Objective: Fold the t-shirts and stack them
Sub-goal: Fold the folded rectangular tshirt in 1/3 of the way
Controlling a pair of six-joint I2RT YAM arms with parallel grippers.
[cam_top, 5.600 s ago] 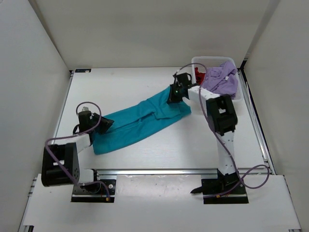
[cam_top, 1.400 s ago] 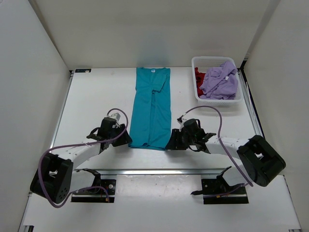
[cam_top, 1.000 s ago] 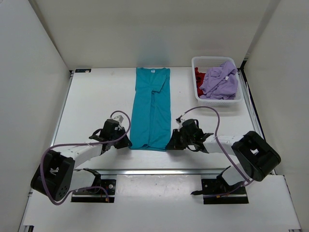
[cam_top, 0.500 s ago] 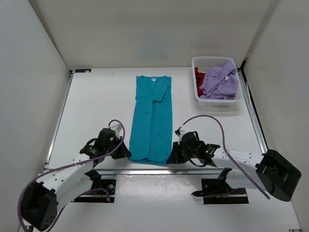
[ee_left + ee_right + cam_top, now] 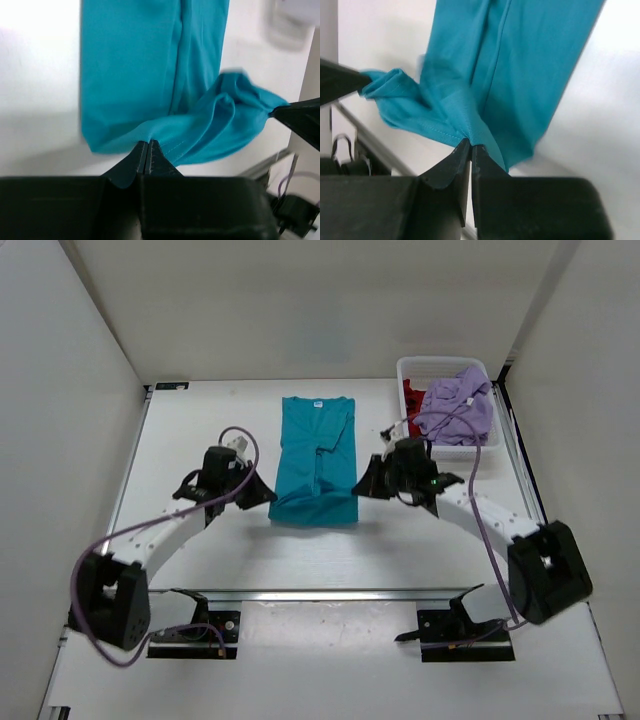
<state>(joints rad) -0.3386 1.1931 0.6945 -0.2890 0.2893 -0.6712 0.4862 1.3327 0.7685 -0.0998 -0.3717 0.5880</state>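
Top external: left claw (image 5: 267, 498) and right claw (image 5: 359, 489) each clenched on teal t-shirt (image 5: 316, 445) hem corners.

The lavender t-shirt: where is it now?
Top view: the lavender t-shirt lies in the white basket at the far right of the table, beside the dark red t-shirt.

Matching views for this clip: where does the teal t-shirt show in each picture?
Top external: teal t-shirt at centre, between left gripper and right gripper.
Left wrist: upper middle, hem pinched bottom centre.
Right wrist: upper centre, hem pinched below.
Shared landmark: the bunched hem between the grippers.
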